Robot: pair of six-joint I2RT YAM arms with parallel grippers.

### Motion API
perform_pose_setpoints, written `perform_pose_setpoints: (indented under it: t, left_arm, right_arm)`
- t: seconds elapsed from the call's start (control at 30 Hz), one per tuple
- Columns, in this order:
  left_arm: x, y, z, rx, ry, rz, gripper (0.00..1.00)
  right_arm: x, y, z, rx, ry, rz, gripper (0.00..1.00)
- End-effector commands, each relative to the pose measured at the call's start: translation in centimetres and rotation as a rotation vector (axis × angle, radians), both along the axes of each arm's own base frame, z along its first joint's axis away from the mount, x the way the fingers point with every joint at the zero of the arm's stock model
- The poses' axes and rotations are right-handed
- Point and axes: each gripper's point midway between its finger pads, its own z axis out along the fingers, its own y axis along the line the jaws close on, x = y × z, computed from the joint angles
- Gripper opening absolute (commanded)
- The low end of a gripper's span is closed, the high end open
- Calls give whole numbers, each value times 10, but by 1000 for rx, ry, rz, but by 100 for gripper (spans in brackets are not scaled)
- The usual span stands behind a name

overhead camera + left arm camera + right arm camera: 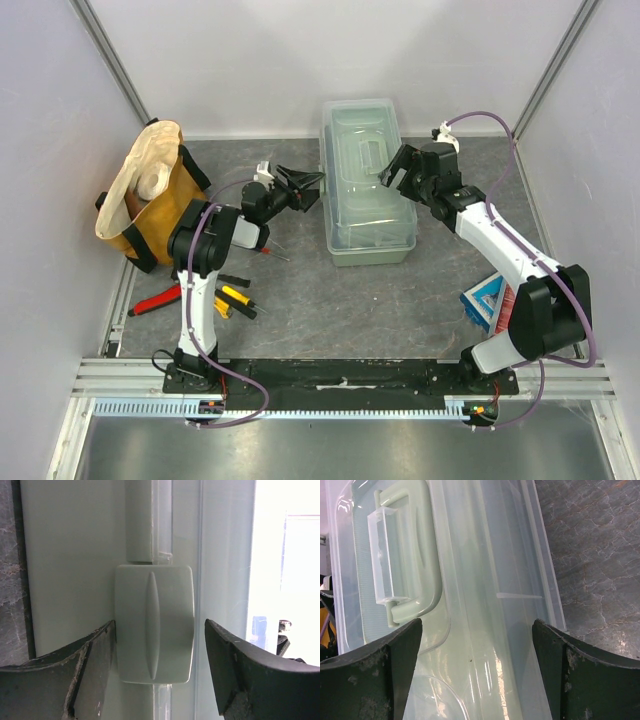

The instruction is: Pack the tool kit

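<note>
While no brand, label or readable writing shows on anything in these views, the pale-green toolbox (366, 185) is plain to see, standing with its lid down at about twelve o'clock on the grey tabletop (330, 300).

From overhead, the left end effector (312, 181) reaches the box's nine-o'clock side, and the right end effector (393, 170) hangs over the lid from three o'clock. A mustard cloth bag (150, 195) sits at ten o'clock. Loose hand tools lie at about eight o'clock beside the left arm: a red-handled tool (155, 299) and yellow-and-black tools (235, 298). A blue-and-red packet (490, 300) lies at four o'clock by the right arm.

Only the left wrist view shows the box's side latch (154, 624), a rounded pale tab with a raised rib; the spread fingers (90, 670) stand either side of it, the left one right against its edge, the other apart from it.

Only the right wrist view shows the lid handle (407, 555) close up through clear plastic. There the fingers (580, 675) are spread wide above the lid, holding nothing.
</note>
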Motion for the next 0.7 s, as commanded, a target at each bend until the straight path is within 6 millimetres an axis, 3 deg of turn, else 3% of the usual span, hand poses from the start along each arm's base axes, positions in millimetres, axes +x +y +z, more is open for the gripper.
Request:
perform_pose_setpoints:
  t: [0.0, 0.13, 0.37, 0.67]
  left_arm:
    - [-21, -22, 48, -30, -194, -136, 78]
    - [-21, -25, 47, 13, -227, -154, 83]
    - [-22, -27, 54, 46, -258, -157, 59]
    - [-22, -27, 66, -37, -263, -176, 43]
  right_arm:
    - [-15, 26, -33, 16, 106, 120, 94]
    - [-17, 25, -37, 4, 115, 122, 94]
    - [-18, 22, -45, -18, 135, 111, 92]
    - [-15, 14, -49, -51, 141, 77, 91]
